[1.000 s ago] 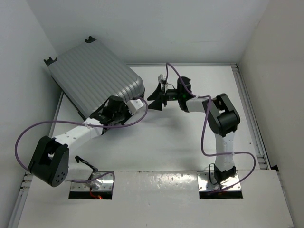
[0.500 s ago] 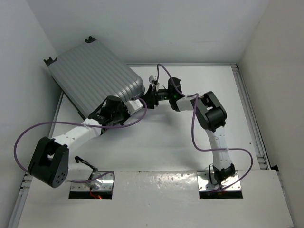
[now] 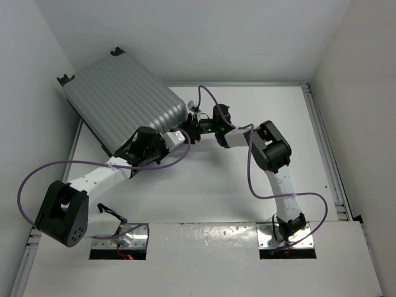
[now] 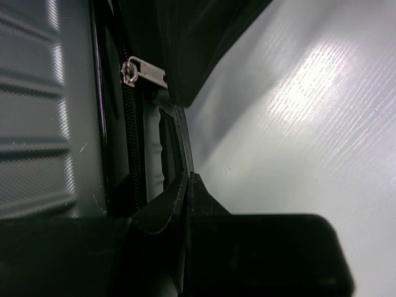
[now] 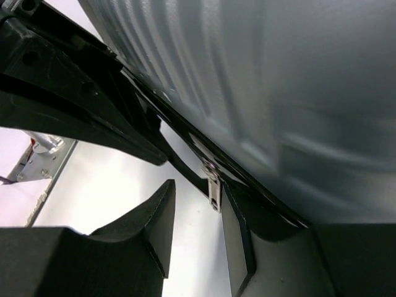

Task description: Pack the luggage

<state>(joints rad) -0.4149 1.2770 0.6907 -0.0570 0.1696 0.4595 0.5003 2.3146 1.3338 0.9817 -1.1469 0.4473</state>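
Observation:
The luggage point(image 3: 124, 102) is a silver-grey ribbed suitcase lying closed at the back left, with its wheels toward the wall. My left gripper point(image 3: 166, 140) is at its near right edge. In the left wrist view its fingertips point(image 4: 187, 180) press together against the black zipper band, below a silver zipper pull point(image 4: 145, 69). My right gripper point(image 3: 190, 128) is at the suitcase's right corner. In the right wrist view it point(image 5: 198, 199) is open, and a zipper pull point(image 5: 214, 185) hangs between the jaws, close to the right finger point(image 5: 235, 229).
White walls close in on the left, back and right. The table point(image 3: 247, 179) is white, with a metal rail point(image 3: 328, 161) along its right side. Purple cables loop from both arms. The left arm's dark fingers point(image 5: 74, 93) cross just beside my right gripper.
The right gripper has moved left to the suitcase's corner, and its jaws have narrowed around the zipper pull. The left gripper has stayed at the suitcase's edge.

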